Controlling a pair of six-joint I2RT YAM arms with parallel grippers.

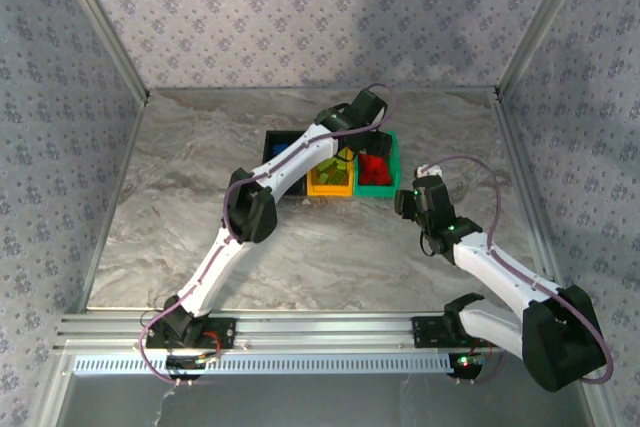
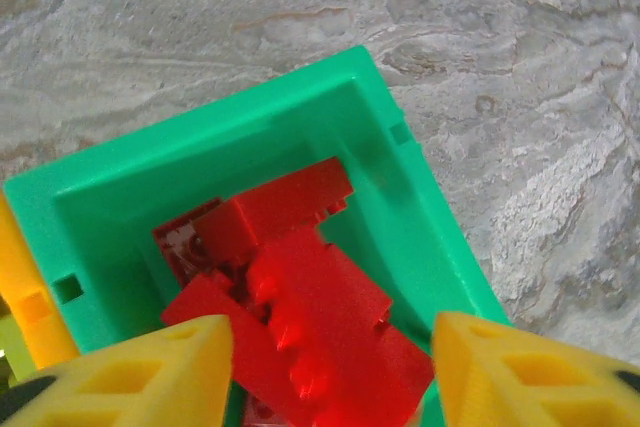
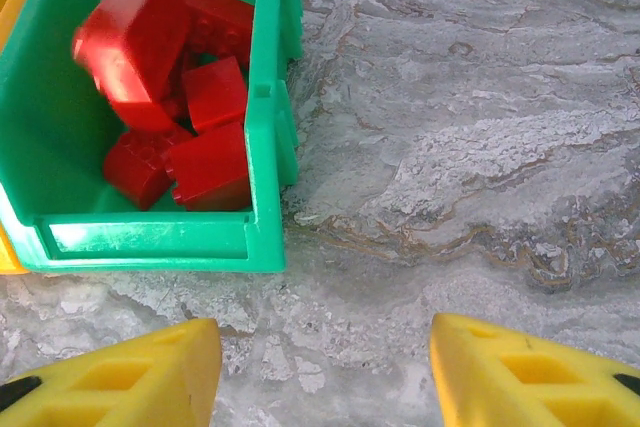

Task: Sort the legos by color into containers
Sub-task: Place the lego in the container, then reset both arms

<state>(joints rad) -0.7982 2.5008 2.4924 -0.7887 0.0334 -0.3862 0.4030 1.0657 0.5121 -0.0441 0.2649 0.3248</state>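
The left hand (image 2: 332, 342) hangs spread over the green bin (image 2: 425, 217), where the red bricks (image 2: 310, 312) lie piled. The right hand (image 3: 325, 342) is open, holding nothing, above the desk (image 3: 450, 147) just beside that bin.

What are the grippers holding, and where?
Nothing. The left gripper stands open over red legos in the green bin; the right gripper is open over the table.
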